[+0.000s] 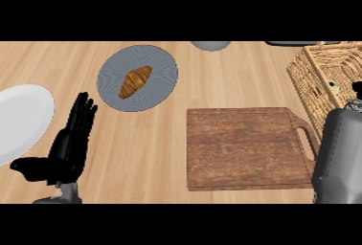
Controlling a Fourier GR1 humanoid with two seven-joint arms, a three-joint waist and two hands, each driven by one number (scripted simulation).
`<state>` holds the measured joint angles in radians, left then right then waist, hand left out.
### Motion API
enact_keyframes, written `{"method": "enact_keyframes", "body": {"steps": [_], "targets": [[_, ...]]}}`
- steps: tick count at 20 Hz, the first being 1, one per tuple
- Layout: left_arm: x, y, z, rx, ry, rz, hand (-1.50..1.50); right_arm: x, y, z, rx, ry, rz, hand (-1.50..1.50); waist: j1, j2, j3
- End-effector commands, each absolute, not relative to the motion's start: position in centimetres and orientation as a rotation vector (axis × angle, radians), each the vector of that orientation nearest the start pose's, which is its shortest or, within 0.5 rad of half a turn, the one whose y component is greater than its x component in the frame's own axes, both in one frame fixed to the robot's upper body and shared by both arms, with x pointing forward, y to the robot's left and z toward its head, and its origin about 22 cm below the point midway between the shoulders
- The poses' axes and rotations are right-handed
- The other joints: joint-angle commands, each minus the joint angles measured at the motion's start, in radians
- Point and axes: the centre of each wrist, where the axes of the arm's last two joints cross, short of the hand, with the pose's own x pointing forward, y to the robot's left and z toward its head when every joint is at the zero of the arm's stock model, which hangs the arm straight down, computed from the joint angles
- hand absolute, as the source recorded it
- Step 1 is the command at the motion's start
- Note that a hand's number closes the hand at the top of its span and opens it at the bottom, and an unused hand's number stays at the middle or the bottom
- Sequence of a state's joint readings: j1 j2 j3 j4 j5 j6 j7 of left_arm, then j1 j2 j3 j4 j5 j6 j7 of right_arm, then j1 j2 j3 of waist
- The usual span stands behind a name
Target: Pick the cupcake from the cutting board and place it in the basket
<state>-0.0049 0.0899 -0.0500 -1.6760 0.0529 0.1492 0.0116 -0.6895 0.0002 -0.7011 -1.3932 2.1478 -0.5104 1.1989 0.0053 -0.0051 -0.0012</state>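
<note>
The wooden cutting board [244, 146] lies at centre right with nothing on its top. The wicker basket [311, 72] stands at the upper right. My right forearm rises along the right edge, and the black right hand [356, 98] shows only as a sliver over the basket. A small pale object with a dark spot [332, 85] sits inside the basket next to that hand; it may be the cupcake, but I cannot tell. My left hand [74, 131] rests open at the lower left, fingers straight and pointing up, holding nothing.
A grey plate [159, 60] with a croissant [135, 82] sits at the upper middle. A white plate [21, 119] lies at the left edge, close to my left hand. A grey rounded object [210, 45] and a dark item [290, 43] sit at the far edge.
</note>
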Motion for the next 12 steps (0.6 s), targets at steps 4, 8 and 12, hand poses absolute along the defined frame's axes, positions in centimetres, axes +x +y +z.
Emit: {"method": "enact_keyframes", "body": {"steps": [4, 8, 12], "targets": [[24.2, 24.7, 3.0, 0.090, -1.657, 0.047, 0.00, 31.7, -28.6, 16.8, -2.020, -0.577, -0.951, -1.50, -0.005, -0.007, 0.000], [23.1, 24.5, 2.1, 0.093, -1.652, 0.050, 0.00, 28.4, -26.1, 17.3, -2.022, -0.608, -0.863, -1.50, -0.002, -0.007, 0.000], [23.9, 23.4, 2.5, 0.092, -1.657, 0.057, 0.00, 25.2, -23.9, 18.4, -1.951, -0.766, -0.908, -1.50, -0.006, -0.004, 0.001]]}}
